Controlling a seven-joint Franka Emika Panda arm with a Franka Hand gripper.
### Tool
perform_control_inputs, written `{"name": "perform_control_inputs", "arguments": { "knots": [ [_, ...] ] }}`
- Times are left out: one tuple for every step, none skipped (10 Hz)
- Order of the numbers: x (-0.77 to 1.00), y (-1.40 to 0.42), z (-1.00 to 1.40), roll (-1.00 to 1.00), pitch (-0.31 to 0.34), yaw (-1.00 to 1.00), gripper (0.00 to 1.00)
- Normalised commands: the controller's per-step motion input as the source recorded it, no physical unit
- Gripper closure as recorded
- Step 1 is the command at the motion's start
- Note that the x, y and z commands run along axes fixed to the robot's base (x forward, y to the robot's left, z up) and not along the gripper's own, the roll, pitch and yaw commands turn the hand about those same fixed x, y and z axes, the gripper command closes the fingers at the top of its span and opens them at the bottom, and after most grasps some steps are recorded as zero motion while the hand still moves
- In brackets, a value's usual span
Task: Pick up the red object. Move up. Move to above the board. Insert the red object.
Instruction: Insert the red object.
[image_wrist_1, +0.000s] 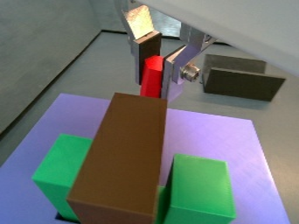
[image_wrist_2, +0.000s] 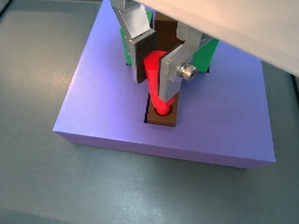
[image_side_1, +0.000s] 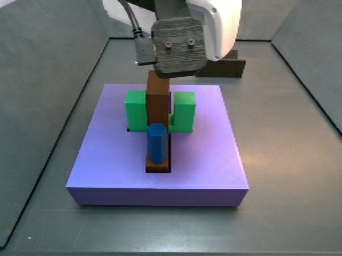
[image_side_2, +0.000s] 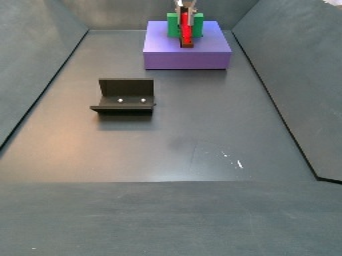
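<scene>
My gripper (image_wrist_1: 159, 72) is shut on the red object (image_wrist_1: 152, 77), a slim red peg held upright between the silver fingers. In a wrist view the gripper (image_wrist_2: 156, 77) stands over the board (image_wrist_2: 100, 101), and the red object's (image_wrist_2: 158, 83) lower end sits in the slot at the end of the long brown block (image_wrist_1: 122, 157). In a side view the gripper (image_side_1: 175, 48) hangs over the board's (image_side_1: 207, 165) far half and hides the red object. In a side view the red object (image_side_2: 187, 33) shows small on the far board (image_side_2: 201, 55).
Green blocks (image_wrist_1: 65, 166) (image_wrist_1: 198, 185) flank the brown block. A blue peg (image_side_1: 158, 143) stands in the brown block's near end. The dark fixture (image_side_2: 124, 97) stands on the grey floor apart from the board; it also shows in a wrist view (image_wrist_1: 243, 79). Grey walls enclose the floor.
</scene>
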Motion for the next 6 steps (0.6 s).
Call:
{"name": "perform_control_inputs", "arguments": {
  "knots": [
    [-0.05,0.2,0.0,0.02,0.084,-0.5,1.0],
    [-0.02,0.15,0.0,0.01,0.079,-0.49,1.0],
    [0.0,0.12,0.0,0.04,0.081,-0.45,1.0],
    [0.0,0.07,0.0,0.09,0.093,-0.41,1.0],
    [0.0,0.0,0.0,0.13,0.109,-0.36,1.0],
    [-0.02,0.0,0.05,0.12,0.113,-0.39,1.0]
  ]
}}
